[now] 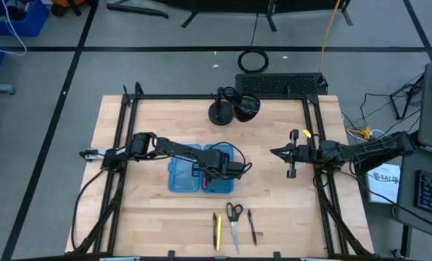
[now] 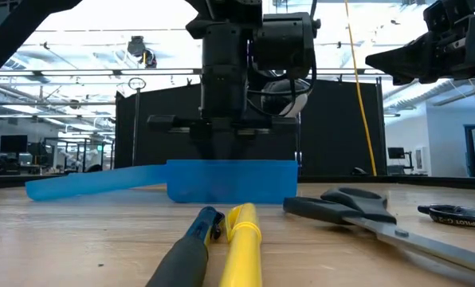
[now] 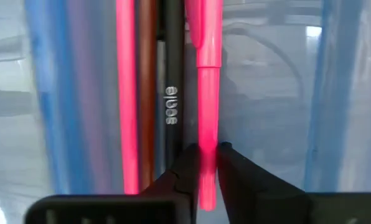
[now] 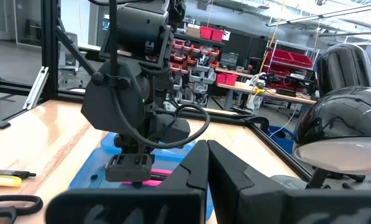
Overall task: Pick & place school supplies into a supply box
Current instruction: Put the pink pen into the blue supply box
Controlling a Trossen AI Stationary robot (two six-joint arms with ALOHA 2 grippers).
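The translucent blue supply box (image 1: 181,174) lies open on the table's middle, and its right half (image 2: 229,182) stands up as a blue wall in the low view. My left gripper (image 3: 207,163) points down into that half, slightly open around a pink pen (image 3: 208,93). Beside that pen lie a black pen (image 3: 171,81) and another pink one (image 3: 126,93). A black pen (image 1: 214,226), a yellow pen (image 1: 219,232), scissors (image 1: 234,217) and another black pen (image 1: 251,226) lie flat by the near edge. My right gripper (image 4: 207,168) hovers shut to the right of the box. My left gripper is letting go of the pink pen's barrel (image 3: 208,134) between its two fingers (image 3: 188,165), coming from above and pointing down into the box's right half. The fingers lie across the pen. The pen lies along the box beside the other pens; whether it rests on the bottom I cannot tell.
A black desk lamp (image 1: 234,107) stands toward the far edge; its shade (image 4: 341,124) shows close to my right wrist. Black frame rails (image 1: 314,145) run along the table's left and right sides. Bare wood (image 1: 143,210) lies near and left of the box.
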